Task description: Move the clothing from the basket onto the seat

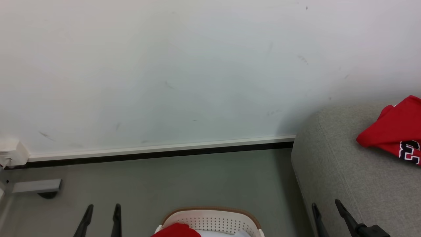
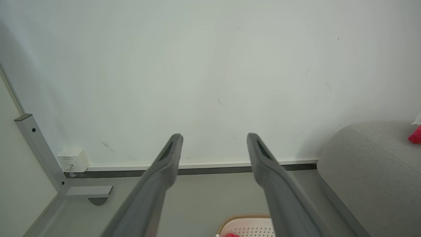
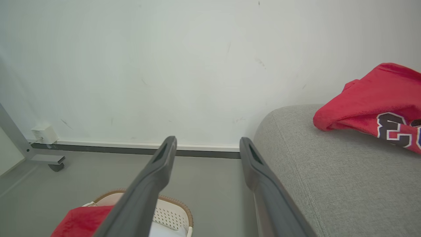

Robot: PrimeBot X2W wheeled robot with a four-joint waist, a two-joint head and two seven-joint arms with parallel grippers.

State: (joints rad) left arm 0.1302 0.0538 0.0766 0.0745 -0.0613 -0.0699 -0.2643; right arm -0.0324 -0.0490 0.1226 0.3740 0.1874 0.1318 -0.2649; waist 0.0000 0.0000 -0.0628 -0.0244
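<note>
- On the red jersey (image 3: 375,98), a large black numeral (image 3: 391,129) outlined in white is seen in the right wrist view. One digit can be read as a 3, while the digit beside it is cut off by the picture's right edge.
- In the head view the same numeral is seen at the right edge, folded and cut, and cannot be read whole.
- On the white box (image 2: 73,160) at the foot of the wall, a small dark printed label is seen in the left wrist view. Its print is too small to be read.
</note>
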